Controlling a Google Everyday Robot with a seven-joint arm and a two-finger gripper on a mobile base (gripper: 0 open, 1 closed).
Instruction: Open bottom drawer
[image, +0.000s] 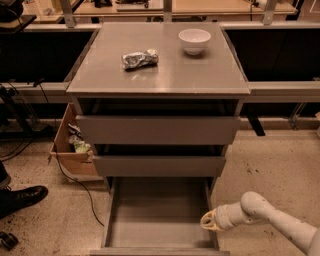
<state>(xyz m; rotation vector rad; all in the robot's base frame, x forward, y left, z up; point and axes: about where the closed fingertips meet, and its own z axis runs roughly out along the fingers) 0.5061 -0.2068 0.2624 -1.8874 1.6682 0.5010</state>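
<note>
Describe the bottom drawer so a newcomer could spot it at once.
Start at the grey cabinet mid-view. Under its two other drawers, the bottom drawer sits nearest the floor. Only it is pulled far out, showing its bare inside, with the end effector by its right wall.

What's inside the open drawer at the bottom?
Only its bare grey floor shows in the bottom drawer. The middle drawer covers its back part. The gripper sits by its right front corner.

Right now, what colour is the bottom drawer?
Grey, camera view; gripper by the right wall of the drawer.
</note>
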